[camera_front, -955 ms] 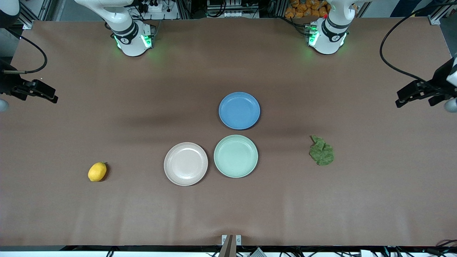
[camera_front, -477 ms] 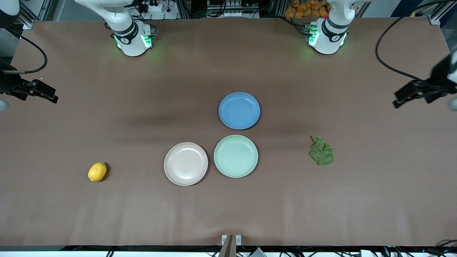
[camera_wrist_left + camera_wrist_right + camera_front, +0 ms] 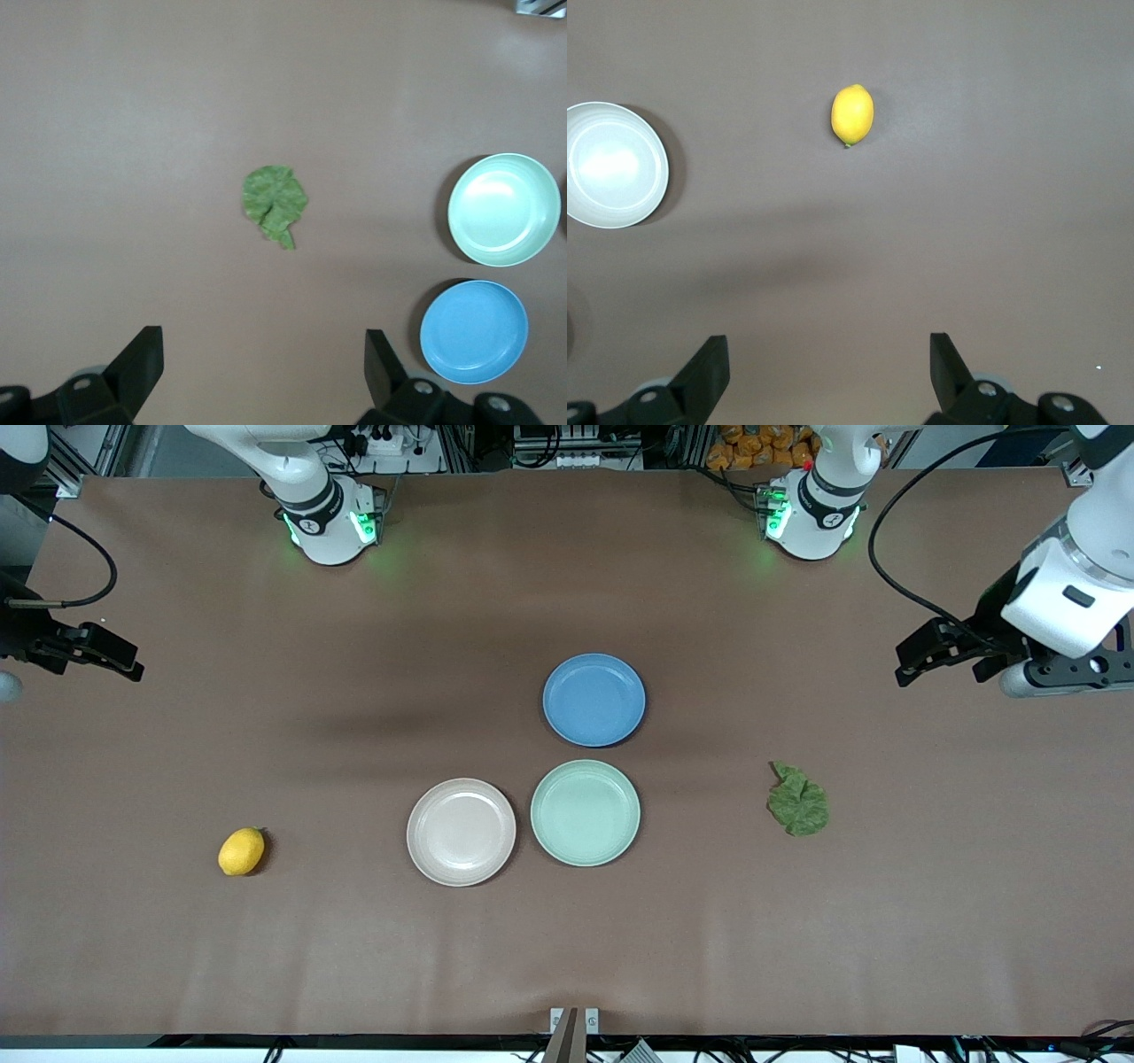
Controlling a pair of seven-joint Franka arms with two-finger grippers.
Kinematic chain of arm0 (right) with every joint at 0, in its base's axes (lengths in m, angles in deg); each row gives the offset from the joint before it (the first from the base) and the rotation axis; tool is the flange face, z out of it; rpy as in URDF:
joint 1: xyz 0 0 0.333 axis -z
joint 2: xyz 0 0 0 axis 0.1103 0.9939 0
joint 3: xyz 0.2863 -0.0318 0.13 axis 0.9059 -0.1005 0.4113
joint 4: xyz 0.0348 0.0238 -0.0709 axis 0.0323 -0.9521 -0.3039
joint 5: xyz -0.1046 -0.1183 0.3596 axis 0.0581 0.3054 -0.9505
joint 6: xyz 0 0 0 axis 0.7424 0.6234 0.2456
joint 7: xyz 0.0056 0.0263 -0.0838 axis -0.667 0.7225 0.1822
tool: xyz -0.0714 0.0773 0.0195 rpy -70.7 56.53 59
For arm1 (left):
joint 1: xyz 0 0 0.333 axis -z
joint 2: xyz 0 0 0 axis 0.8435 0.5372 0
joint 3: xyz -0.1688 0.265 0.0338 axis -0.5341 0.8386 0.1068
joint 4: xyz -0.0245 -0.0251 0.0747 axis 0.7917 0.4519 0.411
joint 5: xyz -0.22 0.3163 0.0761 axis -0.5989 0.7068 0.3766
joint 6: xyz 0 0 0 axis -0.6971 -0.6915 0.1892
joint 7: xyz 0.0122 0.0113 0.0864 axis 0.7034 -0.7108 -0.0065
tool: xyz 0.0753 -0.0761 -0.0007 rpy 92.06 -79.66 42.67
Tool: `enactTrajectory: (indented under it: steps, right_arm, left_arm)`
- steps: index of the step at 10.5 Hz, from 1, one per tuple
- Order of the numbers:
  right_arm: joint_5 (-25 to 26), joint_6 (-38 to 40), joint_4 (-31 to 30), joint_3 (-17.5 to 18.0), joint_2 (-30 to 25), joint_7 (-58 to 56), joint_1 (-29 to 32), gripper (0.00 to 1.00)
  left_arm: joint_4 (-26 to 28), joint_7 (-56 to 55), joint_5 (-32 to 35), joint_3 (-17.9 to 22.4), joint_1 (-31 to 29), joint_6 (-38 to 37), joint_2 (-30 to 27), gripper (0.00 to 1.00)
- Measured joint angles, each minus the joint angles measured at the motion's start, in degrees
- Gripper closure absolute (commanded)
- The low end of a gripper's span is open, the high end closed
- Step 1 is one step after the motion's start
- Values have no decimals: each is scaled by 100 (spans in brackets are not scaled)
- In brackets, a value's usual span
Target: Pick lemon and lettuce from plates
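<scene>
Our left end effector has moved inward at the frame's right edge, fingers apart; our right end effector waits, spread. Lemon and lettuce lie on the desk, off the plates.

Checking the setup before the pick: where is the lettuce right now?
In the front view the lettuce lies on the bare table, not on a plate, toward the left arm's end, beside the mint green plate.

Lemon lay on bare table toward right arm's end, well apart from beige plate. Lettuce, crumpled green leaf, lay toward left arm's end, off mint plate. Plates sat close together, all empty.
</scene>
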Motion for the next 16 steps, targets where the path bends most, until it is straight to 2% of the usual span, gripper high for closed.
enactTrajectory:
  steps: [4,16]
  right_arm:
    - [0,0,0,-3,0,0,1,0]
    - [0,0,0,-5,0,0,1,0]
  left_arm:
    - [85,550,-10,26,-446,10,27,0]
    - [360,894,-12,32,-571,427,48,0]
